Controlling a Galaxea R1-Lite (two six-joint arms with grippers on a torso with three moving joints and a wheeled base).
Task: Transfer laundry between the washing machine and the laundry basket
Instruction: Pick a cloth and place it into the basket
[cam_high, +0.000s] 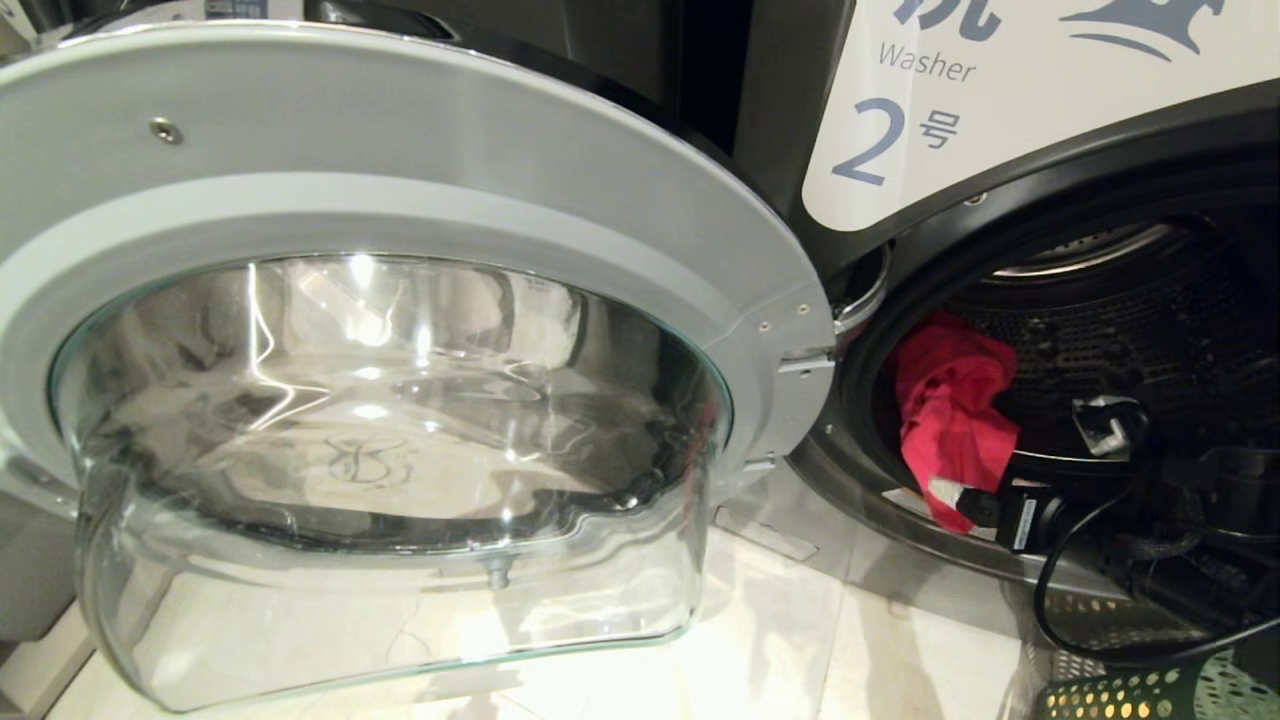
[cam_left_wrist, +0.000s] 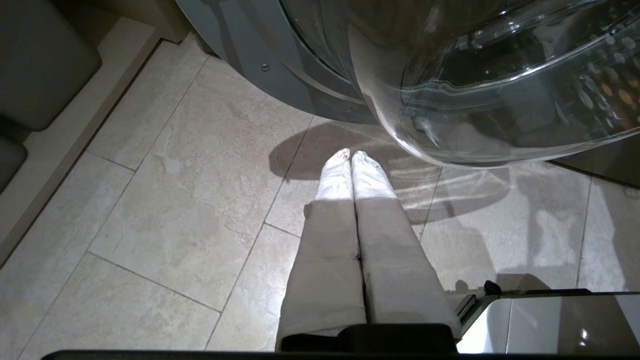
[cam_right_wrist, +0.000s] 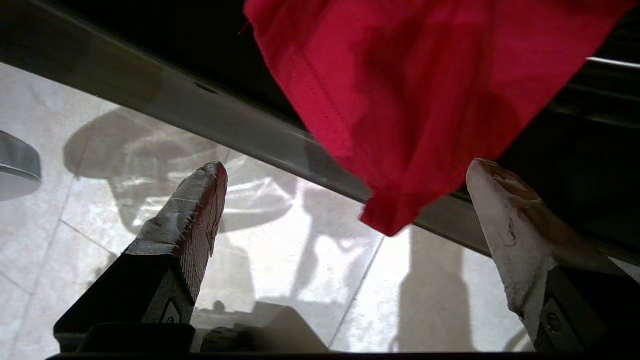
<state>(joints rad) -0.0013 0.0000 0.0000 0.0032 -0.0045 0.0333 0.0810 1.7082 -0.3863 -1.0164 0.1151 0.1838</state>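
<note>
Here the washing machine (cam_high: 760, 110), dark grey with a white label reading 2, fills the head view, its round door (cam_high: 400, 330) swung wide open to the left so the clear glass bowl faces outward above the pale tiled floor (cam_high: 800, 640). To the right the drum opening (cam_high: 1100, 330) gapes dark, its perforated metal wall visible inside. A red-pink garment (cam_high: 950, 420) hangs over the front lip of the opening, its lower corner drooping toward the floor. Down at the lower right corner a bit of the green laundry basket (cam_high: 1120, 695) with round holes peeks in. The right end effector (cam_right_wrist: 345, 200) sits just below the garment's hanging corner, its two taped fingers (cam_right_wrist: 195, 210) spread wide apart with the cloth between them but not gripped. The left end effector (cam_left_wrist: 351, 156) hangs over the floor beside the open door, its pale fingers pressed together on nothing
</note>
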